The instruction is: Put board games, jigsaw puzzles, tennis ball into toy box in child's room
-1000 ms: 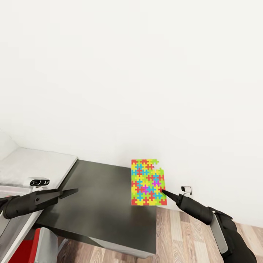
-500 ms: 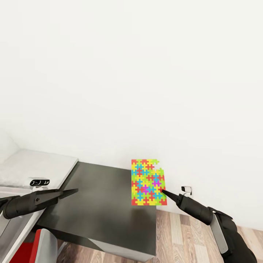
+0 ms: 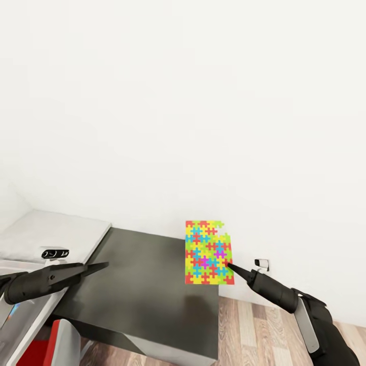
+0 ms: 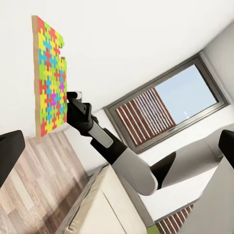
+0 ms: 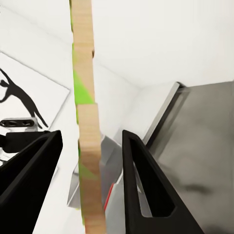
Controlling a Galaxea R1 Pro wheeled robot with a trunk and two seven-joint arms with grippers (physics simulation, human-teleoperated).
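- The jigsaw puzzle (image 3: 209, 252) hangs upright above the dark cabinet's (image 3: 147, 284) right edge, long axis vertical, face toward the head camera.
- The right gripper (image 3: 228, 265) pinches it at its lower right corner, reaching in from about 4 o'clock (edge-on between the fingers in the right wrist view).
- The left gripper (image 3: 101, 265) sits well apart at 9 o'clock, empty; its spread I cannot tell.
- The pale table (image 3: 56, 229) lies toward 9 o'clock, likely the carry direction.

One jigsaw puzzle (image 3: 208, 252); two grippers, left (image 3: 99, 266) and right (image 3: 231, 266); one dark cabinet (image 3: 147, 284); two windows (image 4: 168, 105).
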